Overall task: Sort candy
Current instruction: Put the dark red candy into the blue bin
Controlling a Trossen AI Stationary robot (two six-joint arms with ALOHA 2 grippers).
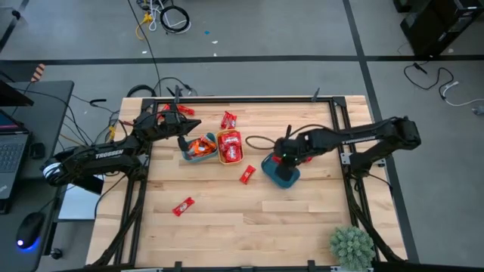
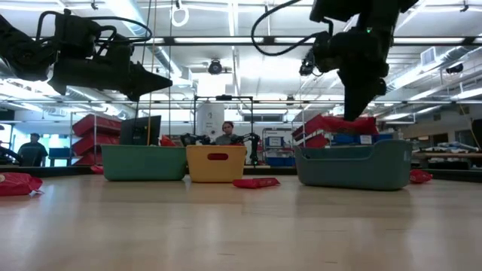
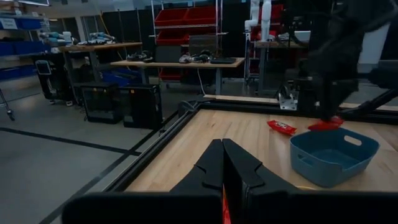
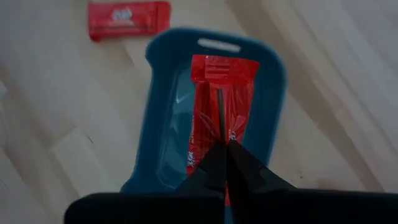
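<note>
A shiny red wrapped candy [image 4: 219,112] was gripped in the closed right end effector [image 4: 225,149] and held just above the blue plastic bowl [image 4: 267,93]. The left end effector [image 3: 222,163] was closed, poised over the teal bowl [image 1: 198,156] of orange candies. More red candies [image 1: 183,205] were scattered on the wooden tabletop [image 1: 249,223].
</note>
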